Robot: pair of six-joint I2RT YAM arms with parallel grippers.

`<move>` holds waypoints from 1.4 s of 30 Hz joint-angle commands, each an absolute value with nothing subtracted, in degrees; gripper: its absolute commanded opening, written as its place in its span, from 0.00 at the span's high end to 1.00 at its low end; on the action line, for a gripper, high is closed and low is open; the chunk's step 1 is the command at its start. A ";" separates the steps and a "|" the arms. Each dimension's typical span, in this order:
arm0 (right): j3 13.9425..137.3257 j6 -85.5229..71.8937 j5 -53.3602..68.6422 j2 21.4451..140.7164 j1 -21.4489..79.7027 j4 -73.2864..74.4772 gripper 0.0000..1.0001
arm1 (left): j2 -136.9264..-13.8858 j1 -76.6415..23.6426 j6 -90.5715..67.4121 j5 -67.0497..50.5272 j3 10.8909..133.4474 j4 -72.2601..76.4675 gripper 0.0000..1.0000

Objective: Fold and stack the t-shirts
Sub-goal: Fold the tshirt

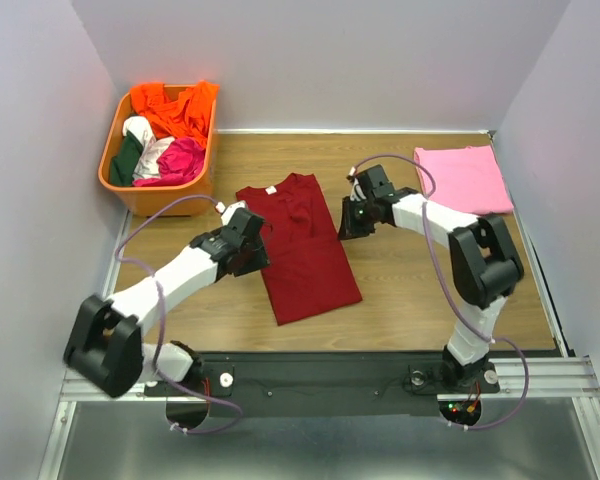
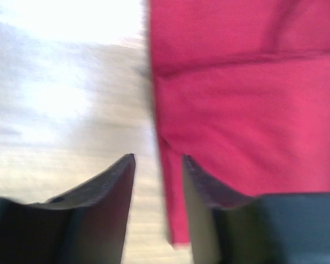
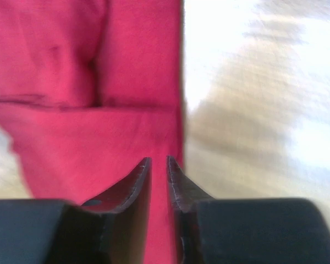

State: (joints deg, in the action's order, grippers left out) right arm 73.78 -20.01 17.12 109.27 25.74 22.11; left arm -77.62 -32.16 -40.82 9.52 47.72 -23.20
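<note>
T-shirts 2: maroon tee (image 1: 305,245), pink tee (image 1: 463,178) | left fingers (image 2: 107,187) wide, empty | right fingers (image 3: 133,187) narrow, empty

Plain pale-lilac walls (image 1: 330,60) enclose a rectangular brown wood-grain tabletop (image 1: 410,290) on three sides; a silver metal rail (image 1: 550,375) runs along its near edge under bright light.

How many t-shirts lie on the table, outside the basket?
2. The maroon t-shirt lies in the middle of the table; the pink t-shirt lies folded at its far right corner. The orange basket holds more clothes, perhaps t-shirts too.
</note>
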 commanded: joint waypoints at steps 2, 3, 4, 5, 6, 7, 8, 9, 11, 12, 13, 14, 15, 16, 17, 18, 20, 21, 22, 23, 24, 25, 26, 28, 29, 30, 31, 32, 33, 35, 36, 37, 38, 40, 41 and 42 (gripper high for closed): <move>69.01 -24.86 11.35 95.46 27.94 28.11 0.64 | -66.46 -37.25 -47.88 4.23 44.13 -28.74 0.35; 67.17 -27.14 10.64 93.97 29.25 29.26 0.61 | -65.05 -40.22 -51.29 3.09 43.16 -28.65 0.31; 63.76 -28.29 9.07 91.61 30.05 31.09 0.54 | -64.78 -42.25 -52.98 1.68 41.50 -28.65 0.29; 61.46 -29.69 8.36 90.19 30.93 31.64 0.51 | -64.69 -43.93 -54.56 1.24 40.70 -28.65 0.25; 59.43 -32.67 8.00 88.87 32.42 32.16 0.49 | -64.86 -46.56 -57.80 0.45 40.08 -28.74 0.24; 55.06 -34.17 7.65 86.25 33.13 32.25 0.46 | -65.04 -47.54 -58.88 -2.34 38.51 -27.96 0.24; 53.28 -35.58 7.21 85.00 33.74 32.26 0.46 | -65.13 -48.24 -60.10 -3.16 37.89 -27.60 0.23; 51.61 -38.21 6.08 83.69 34.97 32.26 0.46 | -65.04 -49.82 -62.29 -2.82 37.18 -27.25 0.23; 47.40 -40.16 5.45 80.27 35.51 32.17 0.46 | -64.95 -50.45 -64.24 -2.03 36.65 -27.60 0.22; 46.33 -41.12 5.19 79.29 35.68 32.17 0.46 | -64.86 -50.62 -64.86 -1.67 36.39 -27.68 0.22; 45.71 -41.48 4.14 77.97 35.77 32.08 0.46 | -64.78 -50.71 -66.17 -0.80 36.04 -28.03 0.22; 45.27 -41.48 3.61 77.52 35.77 32.17 0.46 | -64.69 -50.71 -66.53 -0.44 36.04 -28.21 0.22; 44.83 -41.66 3.26 77.35 35.68 32.17 0.46 | -64.69 -50.71 -66.97 -0.44 35.95 -28.39 0.22; 44.74 -41.66 2.47 77.17 35.68 32.08 0.46 | -64.77 -50.71 -67.58 1.65 35.95 -28.74 0.22; 44.48 -41.92 2.20 77.26 35.68 31.99 0.46 | -64.95 -50.71 -68.28 2.71 35.95 -28.57 0.23; 44.12 -42.18 1.94 77.69 35.68 31.82 0.46 | -65.56 -50.71 -68.46 2.99 35.95 -28.13 0.23; 43.51 -42.54 1.93 78.22 35.77 30.33 0.46 | -67.40 -50.71 -68.99 2.90 35.86 -26.46 0.25; 42.98 -43.06 1.85 78.57 35.77 29.37 0.47 | -68.28 -50.71 -69.08 2.64 35.86 -25.50 0.26; 42.80 -43.15 1.76 78.75 35.77 28.92 0.47 | -69.25 -50.71 -69.08 2.64 35.95 -25.31 0.26; 42.72 -43.33 2.02 78.84 35.77 28.57 0.47 | -70.91 -50.71 -69.00 2.55 36.12 -25.23 0.29; 42.71 -43.42 2.11 78.92 35.77 28.30 0.48 | -71.62 -50.80 -68.91 2.64 36.21 -25.14 0.30; 42.63 -43.50 2.37 78.84 35.77 27.69 0.49 | -72.07 -50.80 -68.73 3.07 36.56 -25.22 0.34; 42.71 -43.51 2.63 78.75 35.77 27.51 0.50 | -72.33 -50.80 -68.56 3.34 36.74 -25.22 0.37; 42.71 -43.59 2.81 78.40 35.77 26.99 0.51 | -72.77 -50.80 -68.38 3.69 36.74 -25.57 0.39; 42.71 -43.59 2.73 78.49 35.77 26.90 0.51 | -73.03 -50.80 -68.38 3.60 36.56 -25.75 0.42; 42.71 -43.68 2.72 78.57 35.77 26.81 0.51 | -73.12 -50.89 -68.38 3.43 36.56 -25.93 0.43; 42.71 -43.59 3.07 79.27 35.77 26.55 0.51 | -73.39 -50.89 -68.12 3.25 36.21 -26.01 0.44; 42.71 -43.59 3.25 79.63 35.77 26.37 0.51 | -73.65 -50.89 -68.03 3.25 36.04 -26.10 0.45; 42.71 -43.68 3.60 80.06 35.77 26.11 0.51 | -73.83 -50.89 -67.94 3.16 35.95 -26.36 0.46; 42.63 -43.86 3.87 80.59 35.77 25.32 0.52 | -74.09 -50.89 -67.59 3.34 35.33 -26.89 0.51; 42.45 -43.94 3.87 81.03 35.86 24.88 0.52 | -74.44 -50.89 -67.50 3.51 35.25 -26.98 0.53; 42.36 -44.12 3.87 81.30 35.86 24.61 0.52 | -74.62 -50.89 -67.50 3.52 34.90 -26.90 0.58; 42.28 -44.21 3.87 81.73 35.86 24.44 0.52 | -74.88 -50.89 -67.33 3.52 34.63 -26.72 0.60; 41.84 -44.21 3.61 83.05 36.04 23.91 0.53 | -76.72 -50.89 -66.54 3.17 34.54 -25.93 0.63; 41.57 -44.47 3.34 83.40 36.12 23.56 0.53 | -77.42 -50.89 -66.10 2.90 34.45 -25.49 0.64; 41.22 -44.73 3.34 84.19 36.12 23.12 0.55 | -78.04 -50.89 -65.83 2.90 34.63 -25.23 0.66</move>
State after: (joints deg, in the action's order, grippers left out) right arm 42.35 -43.55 3.86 82.39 35.73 26.28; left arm -75.33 -50.54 -67.37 1.58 35.86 -24.88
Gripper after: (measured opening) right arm 0.471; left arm 0.369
